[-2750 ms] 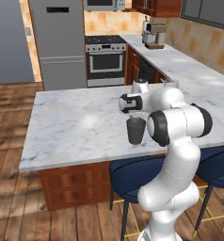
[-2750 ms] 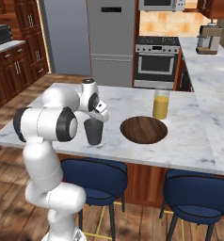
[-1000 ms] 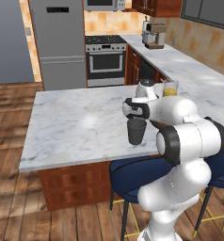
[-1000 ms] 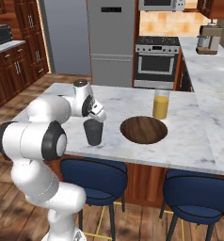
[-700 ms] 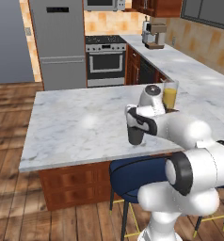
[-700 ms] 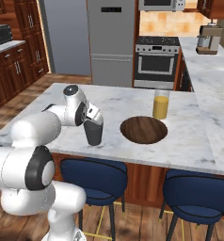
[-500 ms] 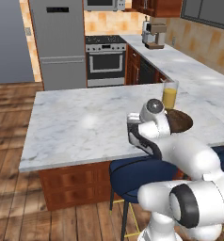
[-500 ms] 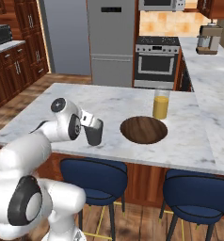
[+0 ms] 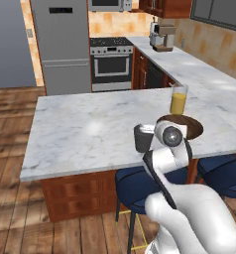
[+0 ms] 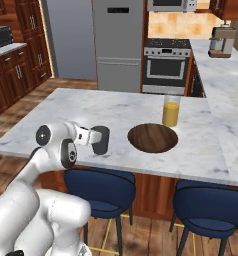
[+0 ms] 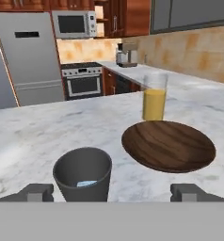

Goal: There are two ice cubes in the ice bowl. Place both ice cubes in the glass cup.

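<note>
The glass cup (image 11: 83, 174), a dark grey tumbler, stands on the marble island near its front edge, also seen as the cup (image 10: 102, 140) and the cup (image 9: 142, 138). A pale blue ice cube (image 11: 87, 183) lies at its bottom; I cannot tell whether a second is beside it. The ice bowl (image 11: 168, 145), wide and dark brown, sits just right of the cup and looks bare inside; it is also the bowl (image 10: 152, 137). My gripper (image 11: 111, 193) is open and holds nothing. It is level with the counter, just in front of the cup, as the gripper (image 10: 96, 137) shows.
A taller glass of orange liquid (image 11: 154, 101) stands right behind the bowl. Blue stools (image 10: 98, 187) sit under the island's front edge. A coffee machine (image 9: 162, 35) is on the far counter, with a stove (image 9: 112, 62) and fridge (image 9: 61, 44) to its left.
The arm has folded down. My hand swung from above the cup to low on its near side and now points level across the counter. Cup and bowl stayed put.
</note>
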Robot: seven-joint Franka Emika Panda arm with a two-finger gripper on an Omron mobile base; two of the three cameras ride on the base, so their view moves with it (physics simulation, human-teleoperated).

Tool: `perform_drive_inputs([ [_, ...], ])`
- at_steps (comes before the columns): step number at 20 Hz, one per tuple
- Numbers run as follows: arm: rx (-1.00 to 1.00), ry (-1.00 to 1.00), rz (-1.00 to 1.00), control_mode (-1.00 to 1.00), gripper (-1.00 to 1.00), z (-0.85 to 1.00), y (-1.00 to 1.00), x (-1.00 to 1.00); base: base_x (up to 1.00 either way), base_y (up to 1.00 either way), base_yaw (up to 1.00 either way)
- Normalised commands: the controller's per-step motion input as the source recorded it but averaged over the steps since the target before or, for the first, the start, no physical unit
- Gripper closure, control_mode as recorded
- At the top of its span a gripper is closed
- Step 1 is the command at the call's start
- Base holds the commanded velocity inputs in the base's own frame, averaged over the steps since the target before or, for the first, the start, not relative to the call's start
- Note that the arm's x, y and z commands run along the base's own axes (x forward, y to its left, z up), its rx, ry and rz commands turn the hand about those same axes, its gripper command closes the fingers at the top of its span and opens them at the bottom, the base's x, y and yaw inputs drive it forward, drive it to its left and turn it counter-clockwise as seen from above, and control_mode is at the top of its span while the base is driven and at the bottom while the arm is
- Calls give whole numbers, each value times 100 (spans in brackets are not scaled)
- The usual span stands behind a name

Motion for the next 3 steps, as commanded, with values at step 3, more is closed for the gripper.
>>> perform_drive_inputs([
  [3, -7, -8, 0, -100, -100, 7, 28, -23, 0, 0, 0],
])
